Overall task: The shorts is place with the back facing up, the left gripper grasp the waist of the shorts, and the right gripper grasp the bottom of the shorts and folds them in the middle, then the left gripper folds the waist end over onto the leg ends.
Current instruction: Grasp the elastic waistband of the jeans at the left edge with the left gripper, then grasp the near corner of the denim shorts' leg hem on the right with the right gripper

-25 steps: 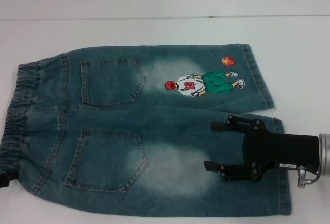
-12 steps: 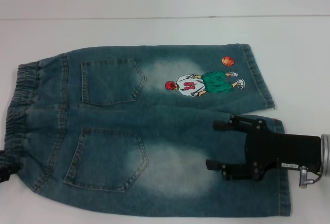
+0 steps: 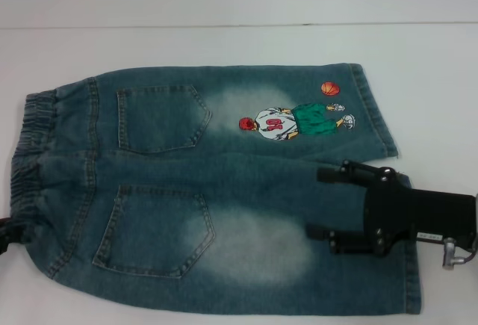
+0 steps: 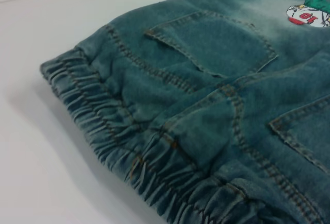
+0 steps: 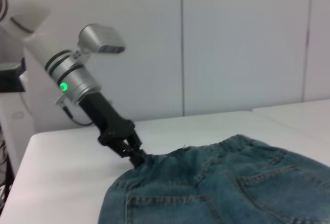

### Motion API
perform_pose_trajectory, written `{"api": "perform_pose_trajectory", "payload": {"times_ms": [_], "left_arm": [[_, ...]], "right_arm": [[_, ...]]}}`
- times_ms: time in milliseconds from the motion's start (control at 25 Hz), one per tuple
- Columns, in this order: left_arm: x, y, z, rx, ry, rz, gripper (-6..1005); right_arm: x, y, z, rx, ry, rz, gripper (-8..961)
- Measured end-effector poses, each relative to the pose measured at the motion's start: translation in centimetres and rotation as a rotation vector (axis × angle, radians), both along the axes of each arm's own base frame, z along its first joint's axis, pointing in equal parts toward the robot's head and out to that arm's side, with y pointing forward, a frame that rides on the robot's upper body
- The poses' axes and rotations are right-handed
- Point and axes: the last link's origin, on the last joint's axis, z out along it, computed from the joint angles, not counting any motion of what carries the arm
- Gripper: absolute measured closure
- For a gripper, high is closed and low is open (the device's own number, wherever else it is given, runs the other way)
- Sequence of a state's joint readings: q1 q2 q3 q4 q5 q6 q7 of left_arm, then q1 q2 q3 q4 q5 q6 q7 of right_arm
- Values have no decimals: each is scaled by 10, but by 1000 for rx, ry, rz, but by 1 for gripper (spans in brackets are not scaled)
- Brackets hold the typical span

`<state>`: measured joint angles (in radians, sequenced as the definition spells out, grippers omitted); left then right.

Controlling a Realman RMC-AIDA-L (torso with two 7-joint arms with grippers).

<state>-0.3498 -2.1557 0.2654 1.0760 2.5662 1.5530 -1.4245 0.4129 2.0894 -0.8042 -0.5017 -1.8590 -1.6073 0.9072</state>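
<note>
The denim shorts lie flat on the white table with the back pockets up, the elastic waist at the left and the leg ends at the right. My right gripper hovers open over the near leg, close to its hem, fingers pointing toward the waist. My left gripper shows only at the left edge by the waist's near corner. In the right wrist view the left gripper is closing on the waistband, which rises to a small peak there. The left wrist view shows the gathered waistband up close.
An embroidered basketball player and ball mark the far leg. Bare white table lies beyond the shorts and to the right of the hems. A wall stands behind the table in the right wrist view.
My right gripper has slid to the right toward the near leg's hem, still open. The left gripper at the left edge has moved slightly up along the waist's corner.
</note>
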Motion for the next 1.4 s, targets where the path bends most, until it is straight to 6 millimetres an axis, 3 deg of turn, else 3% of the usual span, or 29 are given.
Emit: {"api": "perform_pose_trajectory", "payload": {"times_ms": [240,600,840,1080,1400], "left_arm": [[8,1,2,10,-28,-23,847],[28,0,4,91,-164,-177,906],[32,-1,-1,93,-191,-227,910],[29,-1,-2,102,-183,-232,909],[27,-2,-1,108,-179,-227,912]], "right_arm": [[6,9,22,-40,24,-176,57],[-7,18,55,-322,-206,-386,60],[-23,18,60,-563,-416,-439,62],[-25,24,69,-602,-606,-580,62],[-23,21,63,-654,-787,-655,62]]}}
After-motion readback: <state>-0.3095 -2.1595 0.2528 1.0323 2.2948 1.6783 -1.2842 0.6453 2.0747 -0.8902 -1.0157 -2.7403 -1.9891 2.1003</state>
